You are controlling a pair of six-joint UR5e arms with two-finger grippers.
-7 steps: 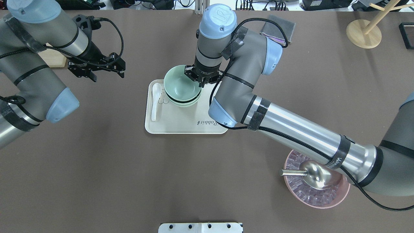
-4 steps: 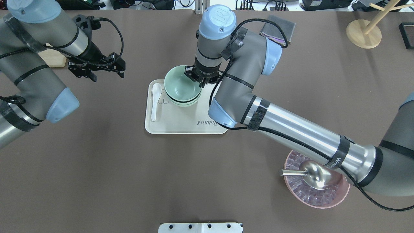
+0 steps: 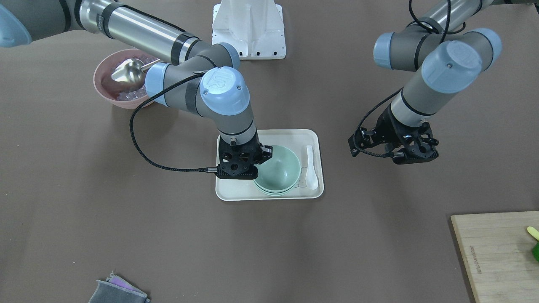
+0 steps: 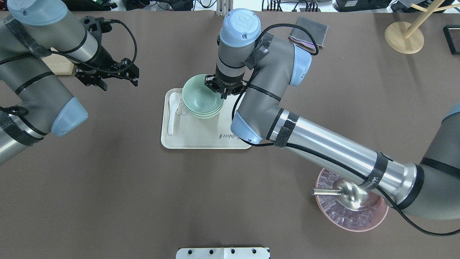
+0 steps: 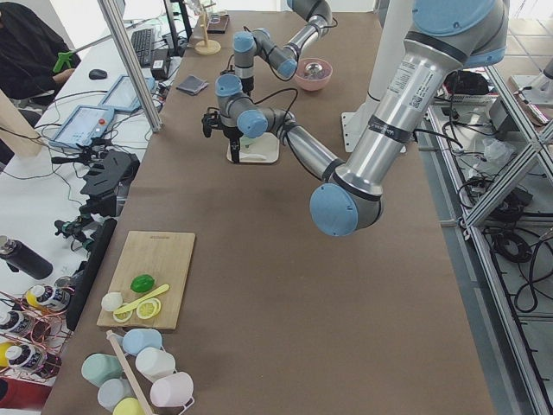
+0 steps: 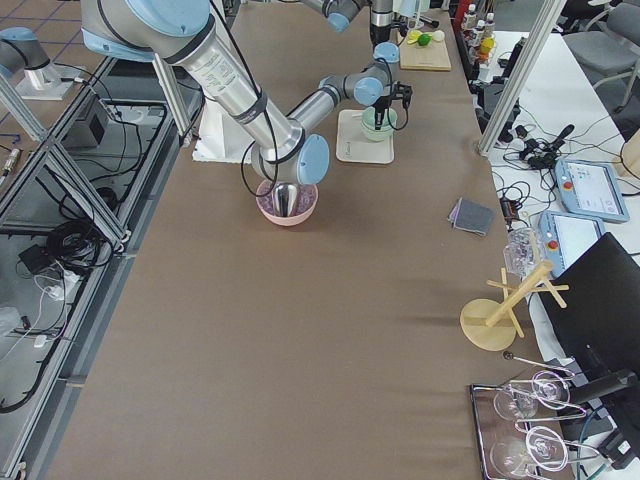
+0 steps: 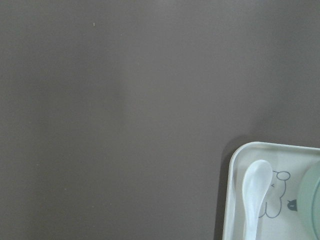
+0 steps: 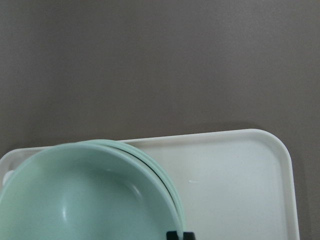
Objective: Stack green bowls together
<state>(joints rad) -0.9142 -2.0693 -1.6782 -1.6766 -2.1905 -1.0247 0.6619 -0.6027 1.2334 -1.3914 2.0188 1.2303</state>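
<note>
Front view: green bowls (image 3: pixel 278 169) nested in one stack on tray (image 3: pixel 236 191), at the end away from robot; spoon (image 3: pixel 310 168) just beside. Right gripper (image 3: pixel 255 167) clamped on top bowl (image 4: pixel 199 96) rim; its body hides that rim section. Left gripper (image 3: pixel 414 156) spread, empty, well apart.
Overhead: right forearm crosses over pink bowl (image 4: pixel 345 221) w/ scoop (image 4: pixel 346 196); cloth (image 4: pixel 309 32) beyond wrist.
Right wrist cam: bowl rims slightly offset; fingertips (image 8: pixel 172 235) at bottom edge.

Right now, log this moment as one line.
right tool: shut on top green bowl rim | lower green bowls: nested on tray | left tool: open, empty
</note>
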